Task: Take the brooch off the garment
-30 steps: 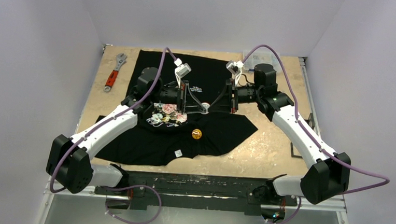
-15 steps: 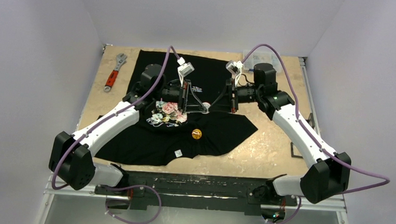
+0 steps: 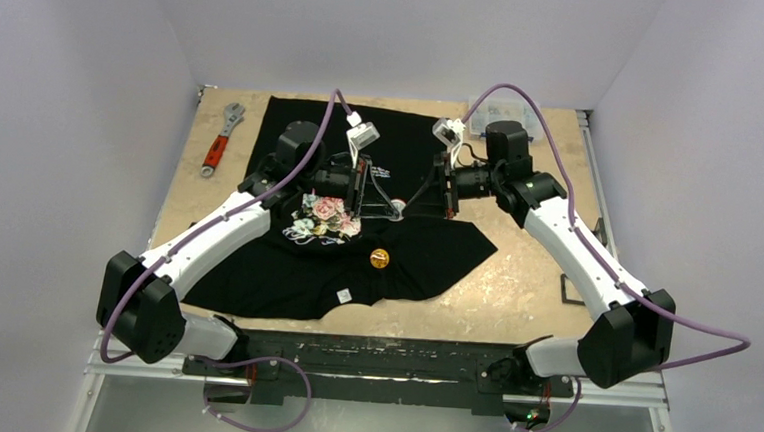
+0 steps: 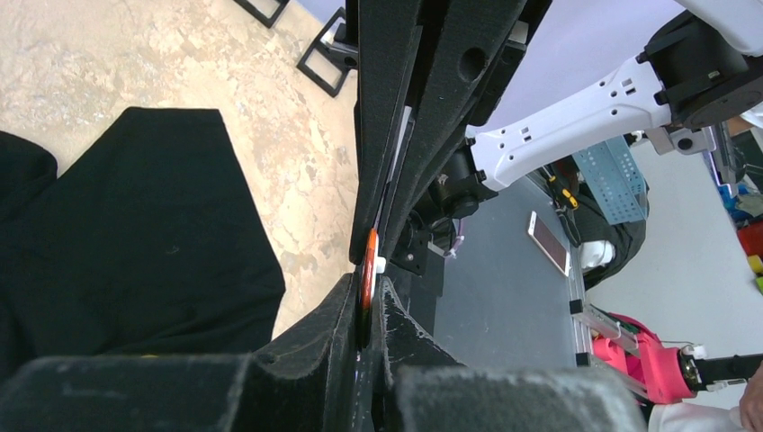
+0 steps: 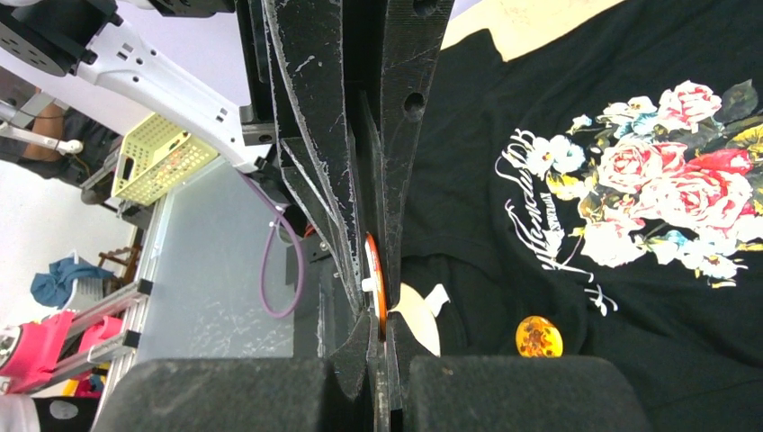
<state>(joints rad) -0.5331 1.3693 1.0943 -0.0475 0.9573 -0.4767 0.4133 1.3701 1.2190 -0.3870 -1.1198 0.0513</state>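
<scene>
The garment, a black T-shirt (image 3: 436, 249) with a rose print (image 3: 325, 218) and a neck label (image 3: 344, 295), lies flat on the table. My left gripper (image 3: 390, 212) and right gripper (image 3: 401, 208) meet tip to tip over its middle. Both are shut on one thin orange disc with a white stud, seen edge-on in the left wrist view (image 4: 368, 270) and the right wrist view (image 5: 380, 288). The bare table top shows at the shirt's neckline beyond it. A round amber brooch (image 3: 379, 258) lies on the shirt apart from both grippers, and also shows in the right wrist view (image 5: 539, 337).
A red-handled adjustable wrench (image 3: 219, 141) lies at the back left of the wooden table (image 3: 514, 284). A clear plastic box (image 3: 504, 113) stands at the back right. A black bracket (image 3: 574, 288) lies near the right edge.
Both arms have come down slightly. The left wrist has edged right. The grippers stay together on the orange disc. The amber brooch has not moved.
</scene>
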